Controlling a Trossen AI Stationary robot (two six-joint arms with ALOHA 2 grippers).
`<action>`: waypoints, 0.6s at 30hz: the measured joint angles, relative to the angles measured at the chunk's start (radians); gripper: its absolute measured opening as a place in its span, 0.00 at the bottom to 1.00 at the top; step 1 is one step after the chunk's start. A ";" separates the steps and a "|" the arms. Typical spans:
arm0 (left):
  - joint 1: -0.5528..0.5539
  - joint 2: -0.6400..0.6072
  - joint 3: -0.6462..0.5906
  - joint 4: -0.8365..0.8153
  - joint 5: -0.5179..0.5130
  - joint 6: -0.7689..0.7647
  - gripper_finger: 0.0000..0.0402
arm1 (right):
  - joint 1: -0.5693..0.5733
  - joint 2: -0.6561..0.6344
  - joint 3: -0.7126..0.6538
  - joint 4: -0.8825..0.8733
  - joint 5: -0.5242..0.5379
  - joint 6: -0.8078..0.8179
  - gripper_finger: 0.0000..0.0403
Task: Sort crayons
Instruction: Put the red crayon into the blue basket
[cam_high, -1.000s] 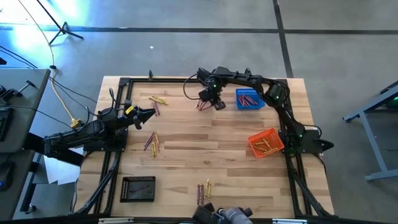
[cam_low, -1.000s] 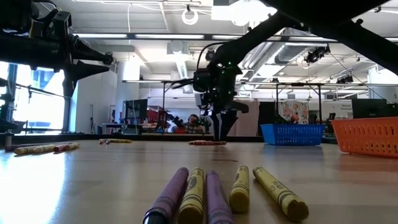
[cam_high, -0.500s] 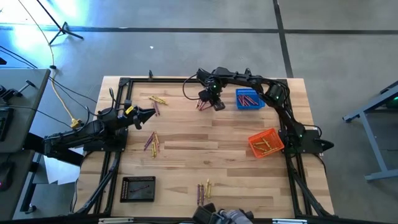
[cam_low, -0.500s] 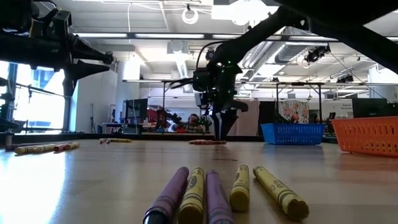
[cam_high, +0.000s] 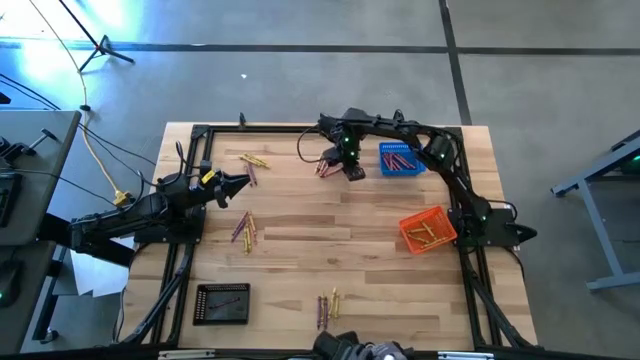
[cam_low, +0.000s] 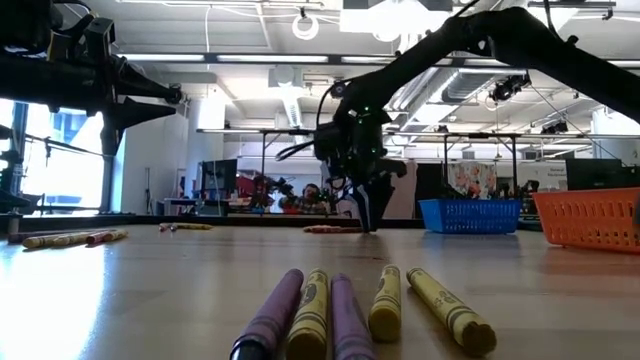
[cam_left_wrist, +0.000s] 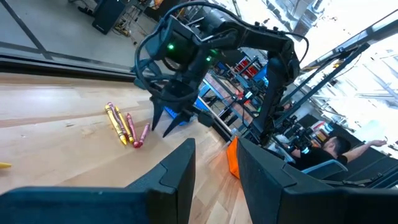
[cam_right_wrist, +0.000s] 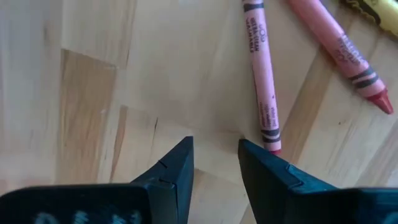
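Crayons lie in loose groups on the wooden table: one at the far middle (cam_high: 322, 168), one far left (cam_high: 255, 160), one at mid left (cam_high: 243, 228), one at the near edge (cam_high: 328, 305). My right gripper (cam_high: 350, 170) points down just right of the far-middle group, low over the wood. It is open with bare wood between its fingers (cam_right_wrist: 214, 155). A pink-red crayon (cam_right_wrist: 261, 81) lies just beyond one fingertip; whether they touch I cannot tell. My left gripper (cam_high: 238, 184) waits open and level at the table's left.
A blue basket (cam_high: 401, 159) holding red crayons stands just right of my right gripper. An orange basket (cam_high: 425, 230) with yellow crayons is at mid right, a black basket (cam_high: 222, 303) at near left. Bare wood lies in the table's middle.
My right gripper has sunk toward the table beside the far-middle crayons, shifting slightly toward the right edge. It has tipped and rolled about its own line. Its finger gap looks the same. The crayons have not moved.
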 joint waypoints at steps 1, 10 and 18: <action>0.000 0.000 0.000 0.000 0.000 0.000 0.26 | 0.001 0.002 0.000 0.001 0.013 -0.008 0.29; 0.000 0.000 0.000 0.000 0.000 0.000 0.26 | 0.004 0.019 0.107 -0.052 0.061 0.053 0.29; 0.000 0.000 0.000 0.000 0.000 0.000 0.26 | 0.002 0.018 0.180 -0.041 0.107 0.053 0.29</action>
